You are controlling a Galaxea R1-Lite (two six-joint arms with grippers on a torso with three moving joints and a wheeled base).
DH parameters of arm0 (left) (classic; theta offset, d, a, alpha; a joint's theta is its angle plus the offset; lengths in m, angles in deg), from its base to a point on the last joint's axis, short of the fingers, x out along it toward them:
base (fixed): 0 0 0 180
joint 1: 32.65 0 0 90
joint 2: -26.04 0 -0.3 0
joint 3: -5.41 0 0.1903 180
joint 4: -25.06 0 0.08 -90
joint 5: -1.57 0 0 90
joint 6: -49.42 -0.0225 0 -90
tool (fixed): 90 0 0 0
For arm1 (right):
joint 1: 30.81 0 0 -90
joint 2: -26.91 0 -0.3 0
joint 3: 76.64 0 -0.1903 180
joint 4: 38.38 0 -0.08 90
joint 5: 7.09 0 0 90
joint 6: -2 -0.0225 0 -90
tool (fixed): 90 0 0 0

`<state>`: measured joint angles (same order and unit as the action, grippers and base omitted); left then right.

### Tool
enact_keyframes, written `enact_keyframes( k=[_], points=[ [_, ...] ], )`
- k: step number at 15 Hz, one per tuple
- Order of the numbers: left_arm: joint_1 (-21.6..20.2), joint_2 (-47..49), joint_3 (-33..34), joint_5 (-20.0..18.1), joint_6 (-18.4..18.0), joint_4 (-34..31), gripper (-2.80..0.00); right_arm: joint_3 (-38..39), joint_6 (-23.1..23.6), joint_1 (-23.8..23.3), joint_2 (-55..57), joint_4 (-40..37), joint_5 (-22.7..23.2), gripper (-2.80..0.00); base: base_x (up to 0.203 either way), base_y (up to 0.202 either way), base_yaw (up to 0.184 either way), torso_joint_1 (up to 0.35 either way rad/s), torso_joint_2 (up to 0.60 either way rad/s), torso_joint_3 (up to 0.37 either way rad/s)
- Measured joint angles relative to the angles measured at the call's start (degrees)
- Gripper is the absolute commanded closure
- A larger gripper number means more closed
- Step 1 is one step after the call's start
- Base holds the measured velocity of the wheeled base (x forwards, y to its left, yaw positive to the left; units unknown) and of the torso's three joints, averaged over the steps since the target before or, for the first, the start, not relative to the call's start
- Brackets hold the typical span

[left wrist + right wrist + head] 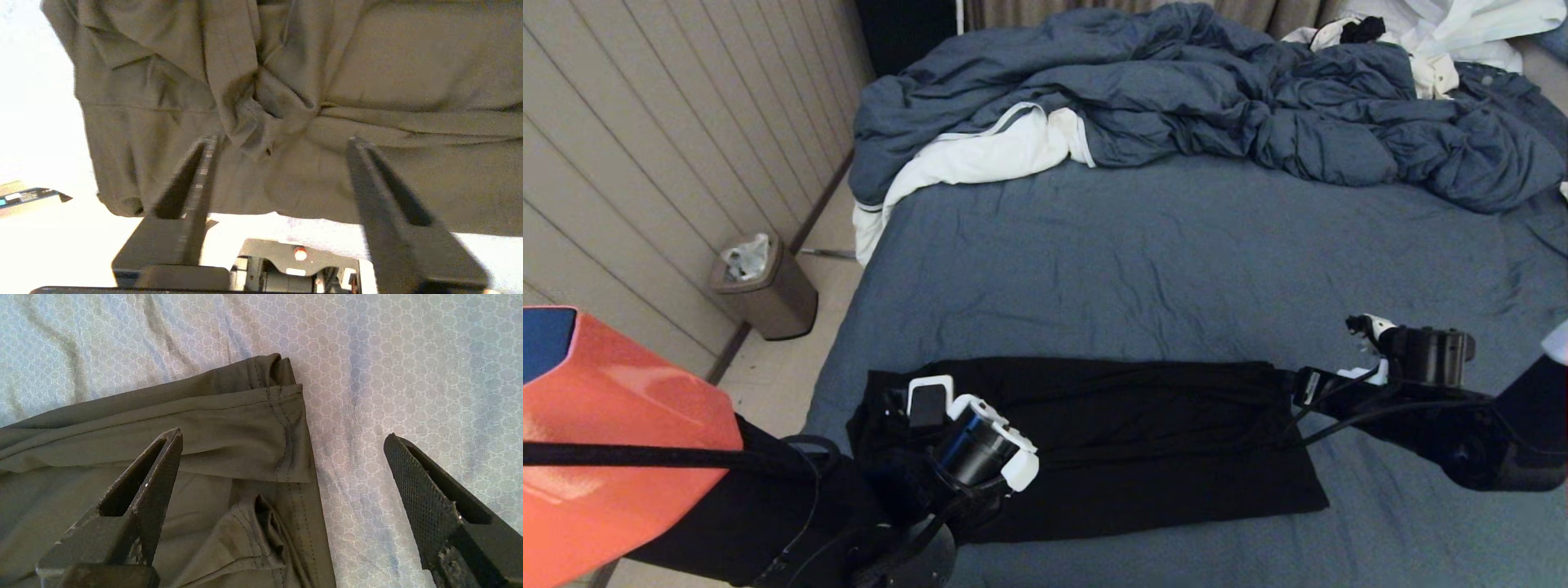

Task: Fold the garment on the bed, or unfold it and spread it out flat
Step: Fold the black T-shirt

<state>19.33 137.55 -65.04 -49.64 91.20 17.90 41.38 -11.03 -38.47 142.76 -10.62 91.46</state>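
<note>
Left arm hides the garment's (1143, 441) lower-left corner; print not visible. Left pincer (282, 143) and right pincer (282, 441) both apart, empty. Duvet (1217, 98) heaped across frame top.

Head camera looks down and forward over the wide slate-blue bed (1176, 261); both wrist cameras hang close above the folded black soft-knit T-shirt (1143, 441) (367, 81) (163, 457), at opposite ends.

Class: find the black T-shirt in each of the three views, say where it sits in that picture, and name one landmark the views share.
Head view: black T-shirt lies as a long band across the near part of the bed.
Left wrist view: its bunched cloth fills most of the frame.
Right wrist view: its hemmed corner lies centre-left.
Shared landmark: the bed sheet beside the shirt's edge.
</note>
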Motion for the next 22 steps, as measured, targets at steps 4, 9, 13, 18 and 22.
enact_keyframes(
  k=[4, 9, 13, 18, 22],
  points=[
    [-4.9, -1.7, -5.7, 1.5, -1.9, -0.3, -2.16, 0.1, 0.1, 0.0, 0.0, 0.0, 0.0, -2.80, 0.000, 0.000, 0.000, 0.000, 0.00, 0.000],
    [-18.6, 1.8, -18.4, -4.2, -9.5, -2.0, 0.00, 0.3, 0.1, 0.1, 0.0, 0.0, 0.0, -2.80, 0.000, 0.000, 0.000, 0.000, 0.00, 0.000],
    [-25.0, 10.1, -28.6, -5.8, -12.8, -4.2, 0.00, 0.5, 0.1, 0.0, -0.2, 0.0, 0.0, -2.80, 0.000, 0.000, 0.000, 0.000, 0.00, 0.000],
    [-26.5, 17.8, -37.3, -7.2, -13.3, -8.9, 0.00, 0.6, 0.1, 0.0, -0.4, 0.0, 0.0, -2.80, 0.000, 0.000, 0.000, 0.000, 0.00, 0.000],
    [-26.2, 15.1, -30.2, -7.2, -13.2, -8.7, 0.00, 0.6, 0.1, 0.1, -0.3, 0.0, 0.0, -2.80, 0.000, 0.000, 0.000, 0.000, 0.00, 0.000]
  ],
)
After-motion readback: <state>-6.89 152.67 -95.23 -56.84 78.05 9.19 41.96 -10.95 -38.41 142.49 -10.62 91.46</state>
